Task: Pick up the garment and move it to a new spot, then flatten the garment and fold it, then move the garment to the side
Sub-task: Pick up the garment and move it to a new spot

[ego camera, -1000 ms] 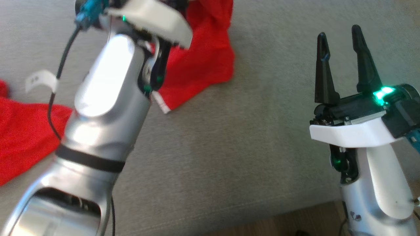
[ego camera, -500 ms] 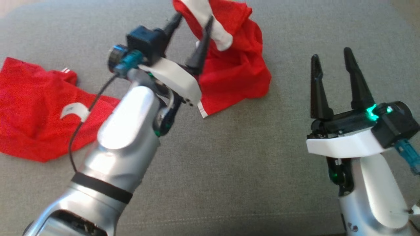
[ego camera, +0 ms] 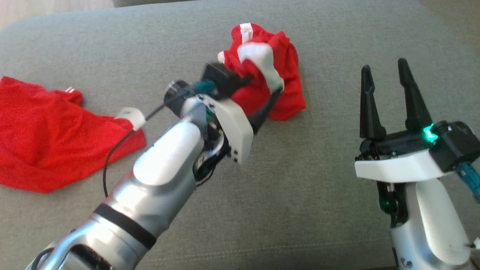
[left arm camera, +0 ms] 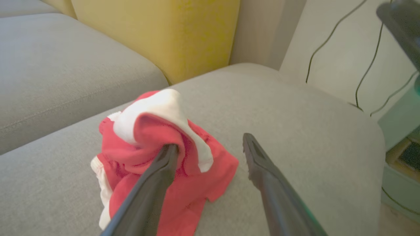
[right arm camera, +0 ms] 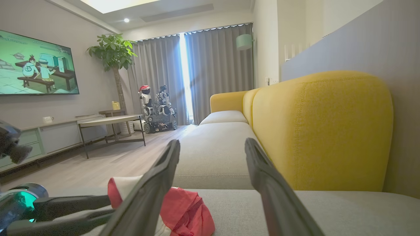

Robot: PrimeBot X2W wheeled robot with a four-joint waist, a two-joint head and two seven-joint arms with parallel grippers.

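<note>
The garment is a crumpled red piece with white trim, heaped on the grey sofa cushion. My left gripper lies on its side against the heap's near side, open. In the left wrist view the garment sits at the left finger, whose tip is tucked under a fold, while the right finger stands over bare cushion; the left gripper holds nothing. My right gripper stands open and empty to the right, fingers up. The right wrist view has the garment low in the frame, beside the left gripper.
A second red cloth lies spread at the cushion's left end. The yellow backrest rises behind the seat. The cushion's rounded end drops off near cables on the wall. A TV, a low table and a parked robot stand across the room.
The head view has shifted, so the whole scene sits differently. My left gripper has rolled onto its side and come down against the garment, which now looks more bunched. The right gripper stays open.
</note>
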